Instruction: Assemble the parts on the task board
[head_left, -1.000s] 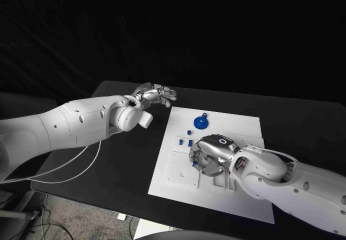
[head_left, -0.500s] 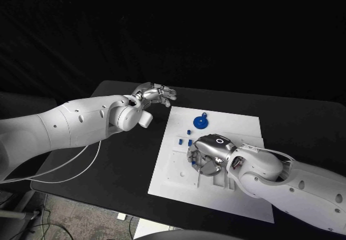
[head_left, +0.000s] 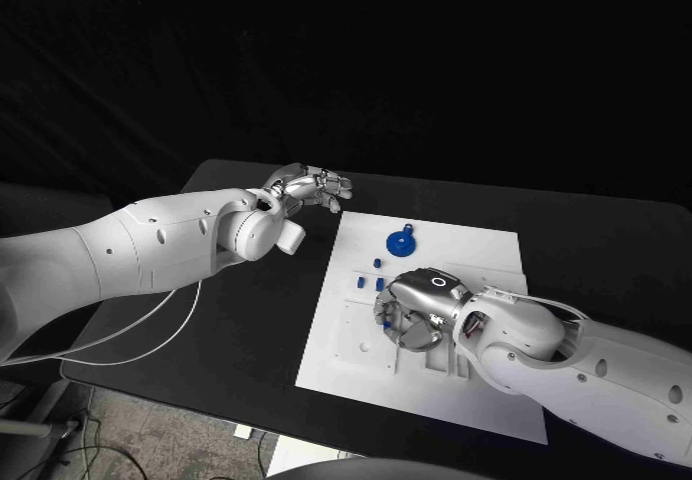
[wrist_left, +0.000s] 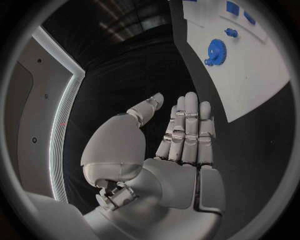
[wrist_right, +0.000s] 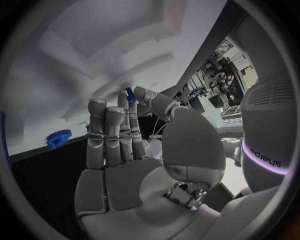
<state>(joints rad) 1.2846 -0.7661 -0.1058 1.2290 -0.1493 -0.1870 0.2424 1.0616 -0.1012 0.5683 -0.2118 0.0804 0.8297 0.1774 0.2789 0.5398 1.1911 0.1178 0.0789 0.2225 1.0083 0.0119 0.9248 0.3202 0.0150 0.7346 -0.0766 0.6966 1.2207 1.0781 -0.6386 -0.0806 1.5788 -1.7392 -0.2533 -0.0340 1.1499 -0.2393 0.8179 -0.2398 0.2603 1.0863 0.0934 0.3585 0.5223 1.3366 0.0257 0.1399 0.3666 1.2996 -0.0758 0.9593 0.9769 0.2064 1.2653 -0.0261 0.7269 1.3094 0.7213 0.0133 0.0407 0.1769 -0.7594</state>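
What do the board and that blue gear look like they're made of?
The task board looks like matte white plastic, probably printed or machined: flat, no glare, with moulded recesses. The blue gear looks like solid-coloured matte plastic with a toothed rim visible in the left wrist view. Neither material is certain.

White-shelled arms, silver hands, white cable (head_left: 137, 335) trailing the left arm.

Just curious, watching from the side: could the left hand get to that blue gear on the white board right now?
Probably yes. The left hand is open, holding nothing, over the black table beside the task board, and nothing stands between it and the blue gear.
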